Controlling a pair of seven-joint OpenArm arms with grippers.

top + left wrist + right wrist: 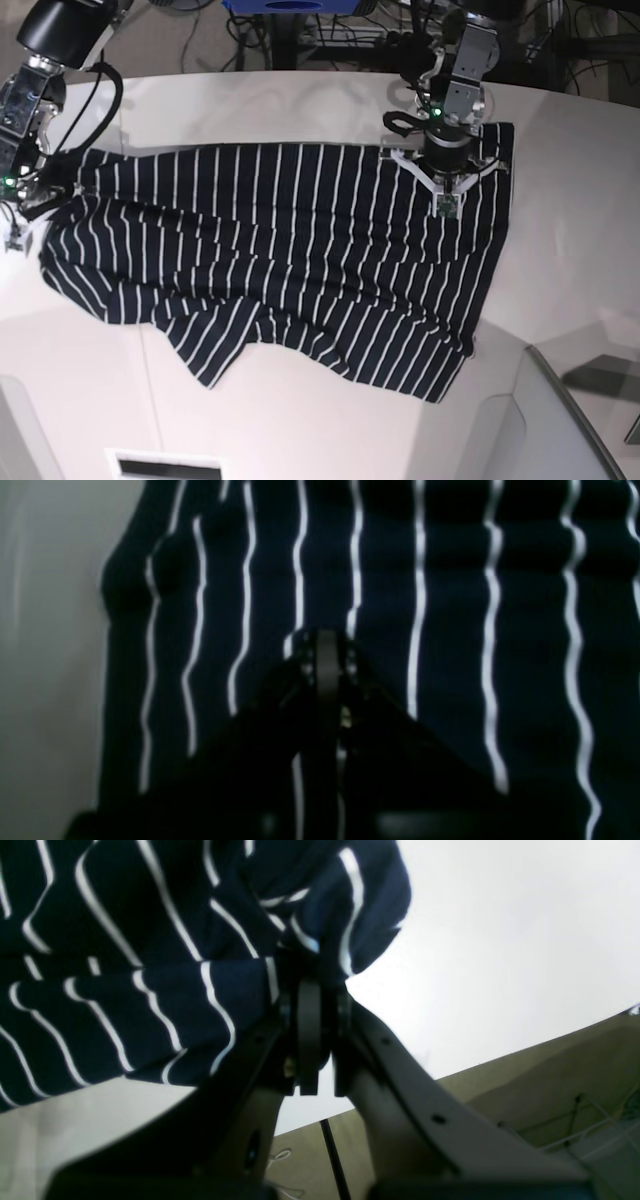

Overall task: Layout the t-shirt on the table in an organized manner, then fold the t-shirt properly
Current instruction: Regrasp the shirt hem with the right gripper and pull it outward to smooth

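The dark navy t-shirt (300,250) with thin white stripes lies spread across the off-white table (300,420), rumpled along its near edge. My left gripper (443,178) points down at the shirt's far right part. In the left wrist view its fingers (327,647) are shut over flat striped cloth (450,630), with bare table (45,630) to the left; no cloth shows between them. My right gripper (38,190) is at the shirt's left end. There it (312,970) is shut on a bunched fold of the t-shirt (125,990) above the table (500,940).
The table's curved edge (520,350) runs near the shirt's lower right corner, with floor (550,1080) beyond it. Cables and equipment (330,30) crowd the far side. A rectangular slot (160,465) sits at the front edge.
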